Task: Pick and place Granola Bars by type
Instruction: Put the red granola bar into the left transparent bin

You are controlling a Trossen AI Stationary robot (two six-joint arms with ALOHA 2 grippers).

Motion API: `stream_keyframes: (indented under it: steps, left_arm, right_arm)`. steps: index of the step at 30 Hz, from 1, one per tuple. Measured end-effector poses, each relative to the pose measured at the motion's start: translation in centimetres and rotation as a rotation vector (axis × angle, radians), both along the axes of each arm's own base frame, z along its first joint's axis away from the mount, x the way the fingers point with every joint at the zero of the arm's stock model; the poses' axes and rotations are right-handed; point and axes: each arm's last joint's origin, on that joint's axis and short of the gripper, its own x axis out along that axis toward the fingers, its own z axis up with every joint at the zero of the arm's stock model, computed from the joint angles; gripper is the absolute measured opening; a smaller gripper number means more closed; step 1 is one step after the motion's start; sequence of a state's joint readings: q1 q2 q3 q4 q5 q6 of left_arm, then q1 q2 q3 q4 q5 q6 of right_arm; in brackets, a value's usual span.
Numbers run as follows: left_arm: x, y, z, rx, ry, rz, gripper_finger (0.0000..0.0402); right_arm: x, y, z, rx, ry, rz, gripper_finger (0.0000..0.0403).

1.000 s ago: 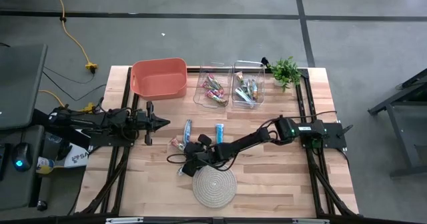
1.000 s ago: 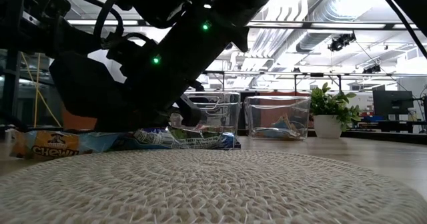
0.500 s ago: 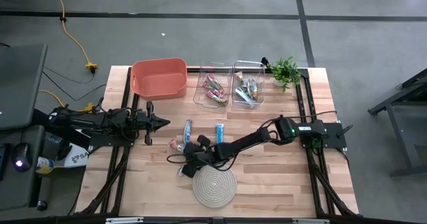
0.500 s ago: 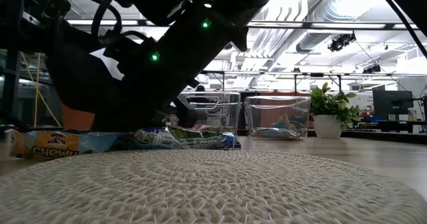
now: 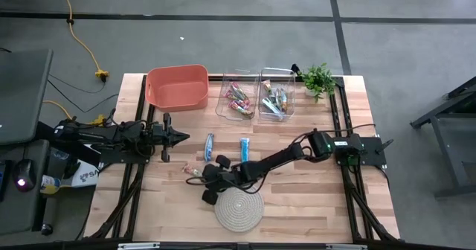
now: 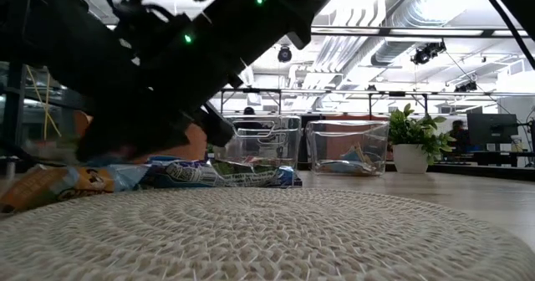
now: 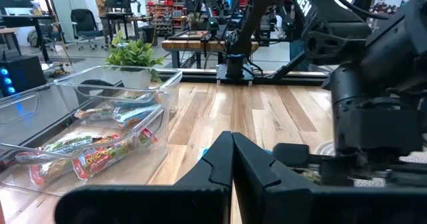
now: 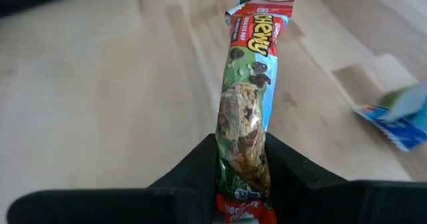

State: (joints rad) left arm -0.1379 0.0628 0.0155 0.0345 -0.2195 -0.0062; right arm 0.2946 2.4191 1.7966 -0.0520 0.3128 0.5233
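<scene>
Orange bin, two clear bins, potted plant, coiled rope mat

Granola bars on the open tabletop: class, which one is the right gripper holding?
The red-and-green bar, clamped between the right gripper fingers, just left of the rope mat. The two blue bars lie untouched on the wood farther back.

The wooden tabletop carries an orange bin, two clear bins, a potted plant, a rope mat and two blue bars.
</scene>
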Motion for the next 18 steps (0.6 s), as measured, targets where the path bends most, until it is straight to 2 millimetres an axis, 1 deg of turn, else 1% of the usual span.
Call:
stream_keyframes:
  steps: [5, 9, 12, 18]
  left_arm:
    - [0.0, 0.0, 0.0, 0.000, 0.000, 0.000, 0.0000]
    - [0.0, 0.0, 0.0, 0.000, 0.000, 0.000, 0.0000]
    - [0.0, 0.0, 0.0, 0.000, 0.000, 0.000, 0.0000]
    - [0.0, 0.0, 0.0, 0.000, 0.000, 0.000, 0.0000]
  right_arm:
    - [0.4, 0.9, 0.9, 0.031, -0.093, 0.065, 0.0086]
    - [0.5, 1.5, 1.5, 0.047, -0.153, 0.082, 0.0086]
    - [0.7, 2.1, 2.2, 0.072, -0.226, 0.127, 0.0086]
    - [0.8, 3.0, 3.7, 0.068, -0.348, 0.154, 0.0086]
